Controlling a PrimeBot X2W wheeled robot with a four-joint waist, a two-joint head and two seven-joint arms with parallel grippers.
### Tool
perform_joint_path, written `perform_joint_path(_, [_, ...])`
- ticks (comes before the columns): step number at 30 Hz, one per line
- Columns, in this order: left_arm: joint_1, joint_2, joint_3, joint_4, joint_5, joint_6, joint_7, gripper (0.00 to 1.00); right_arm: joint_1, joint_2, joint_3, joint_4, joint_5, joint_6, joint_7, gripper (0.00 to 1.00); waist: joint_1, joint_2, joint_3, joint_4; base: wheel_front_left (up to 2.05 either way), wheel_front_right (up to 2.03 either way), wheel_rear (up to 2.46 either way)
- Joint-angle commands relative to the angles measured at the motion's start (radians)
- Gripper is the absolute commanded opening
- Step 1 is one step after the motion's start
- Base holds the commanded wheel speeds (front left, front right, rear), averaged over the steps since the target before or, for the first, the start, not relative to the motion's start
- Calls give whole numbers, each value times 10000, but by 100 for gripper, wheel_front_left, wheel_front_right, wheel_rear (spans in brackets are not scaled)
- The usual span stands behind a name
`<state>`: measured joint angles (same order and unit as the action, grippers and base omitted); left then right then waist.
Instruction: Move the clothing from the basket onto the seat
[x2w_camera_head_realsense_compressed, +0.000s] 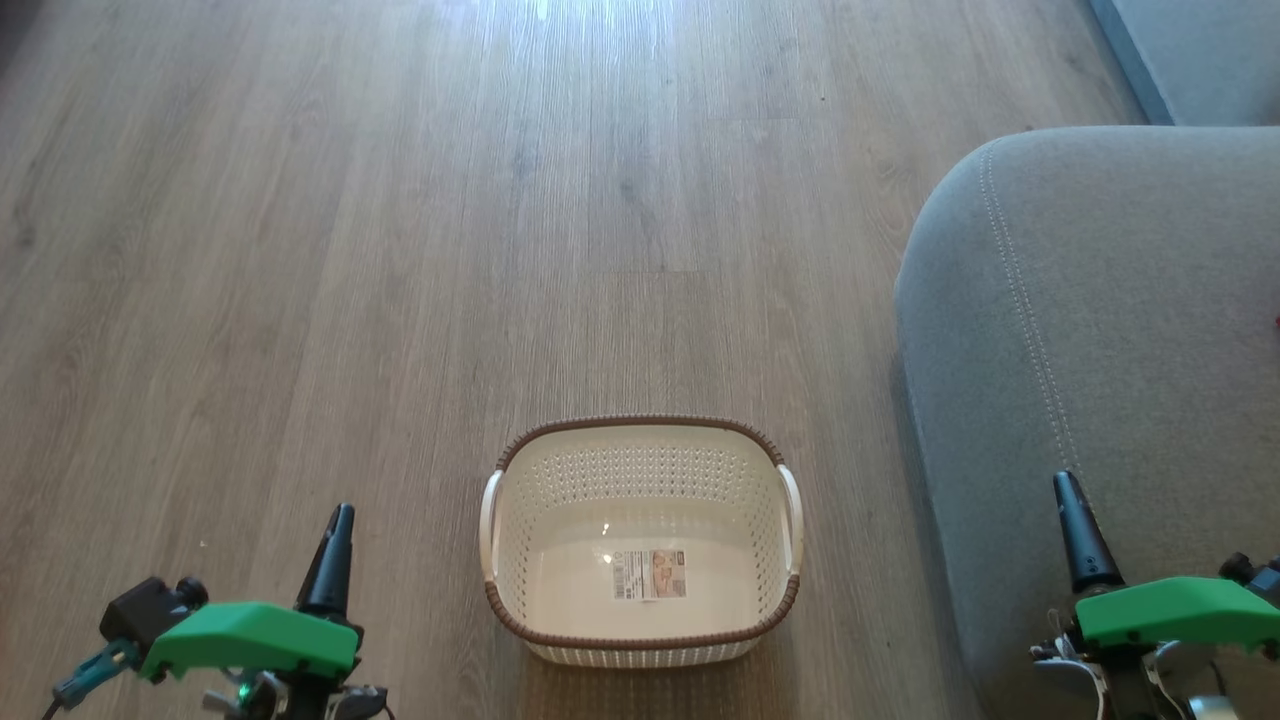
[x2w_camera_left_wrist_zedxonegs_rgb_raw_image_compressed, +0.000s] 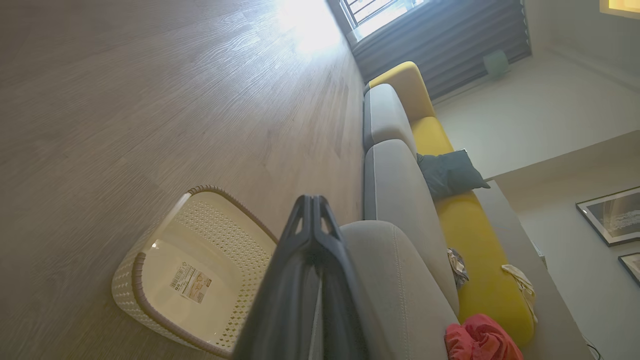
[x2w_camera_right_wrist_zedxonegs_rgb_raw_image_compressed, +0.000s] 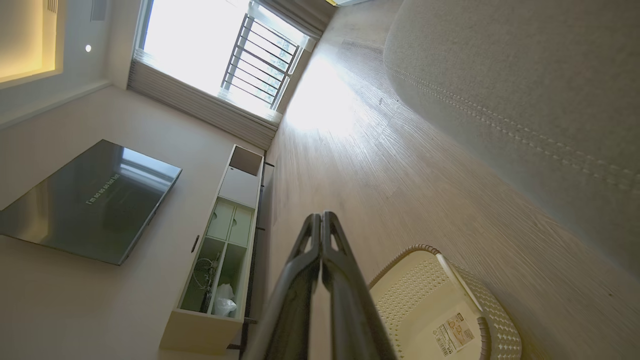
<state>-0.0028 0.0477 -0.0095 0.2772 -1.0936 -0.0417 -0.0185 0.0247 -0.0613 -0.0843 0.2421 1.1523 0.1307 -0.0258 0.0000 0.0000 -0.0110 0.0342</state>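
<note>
The cream basket (x2w_camera_head_realsense_compressed: 640, 545) with its brown rim stands on the wooden floor, holding just a paper label (x2w_camera_head_realsense_compressed: 650, 575); it also appears as the basket (x2w_camera_left_wrist_zedxonegs_rgb_raw_image_compressed: 195, 275) and the basket (x2w_camera_right_wrist_zedxonegs_rgb_raw_image_compressed: 445, 305) in the wrist views. The grey seat (x2w_camera_head_realsense_compressed: 1090, 380) lies to its right. Red clothing (x2w_camera_left_wrist_zedxonegs_rgb_raw_image_compressed: 480, 340) rests in a bundle on the seat (x2w_camera_left_wrist_zedxonegs_rgb_raw_image_compressed: 400, 280) in the left wrist view. My left gripper (x2w_camera_head_realsense_compressed: 338, 520) is shut at the lower left, left of the basket, fingertips together (x2w_camera_left_wrist_zedxonegs_rgb_raw_image_compressed: 311, 200). My right gripper (x2w_camera_head_realsense_compressed: 1066, 485) is shut over the seat's near edge, tips touching (x2w_camera_right_wrist_zedxonegs_rgb_raw_image_compressed: 320, 217).
A yellow sofa back (x2w_camera_left_wrist_zedxonegs_rgb_raw_image_compressed: 470, 235) with a dark cushion (x2w_camera_left_wrist_zedxonegs_rgb_raw_image_compressed: 447, 172) runs behind the seat. A TV (x2w_camera_right_wrist_zedxonegs_rgb_raw_image_compressed: 85, 200) and a cabinet (x2w_camera_right_wrist_zedxonegs_rgb_raw_image_compressed: 220, 245) stand by the far wall near a window (x2w_camera_right_wrist_zedxonegs_rgb_raw_image_compressed: 225, 55). Open wooden floor (x2w_camera_head_realsense_compressed: 400, 250) stretches ahead.
</note>
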Motion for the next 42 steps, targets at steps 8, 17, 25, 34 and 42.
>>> perform_joint_path(8, [-643, 30, 454, -317, -1075, -242, 262, 0, -691, 25, 39, -232, 983, 1, 282, 0, 0, 0, 27, -64, 0, 0, 0])
perform_joint_path(17, [-746, 29, 651, -317, -2101, -405, 528, 0, -850, 35, -32, -168, 1896, 1, 550, 0, 0, 0, 55, -134, 0, 0, 0])
perform_joint_path(25, [-838, 28, 824, -317, -3009, -549, 764, 0, -990, 44, -94, -110, 2703, 0, 787, 0, 0, 0, 81, -196, 0, 0, 0])
perform_joint_path(34, [-930, 27, 999, -317, -3920, -694, 1000, 0, -1131, 54, -158, -53, 3513, 0, 1026, 0, 0, 0, 106, -258, 0, 0, 0])
perform_joint_path(42, [-1021, 26, 1173, -317, -4832, -839, 1236, 0, -1272, 64, -221, 4, 4324, 0, 1265, 0, 0, 0, 132, -321, 0, 0, 0])
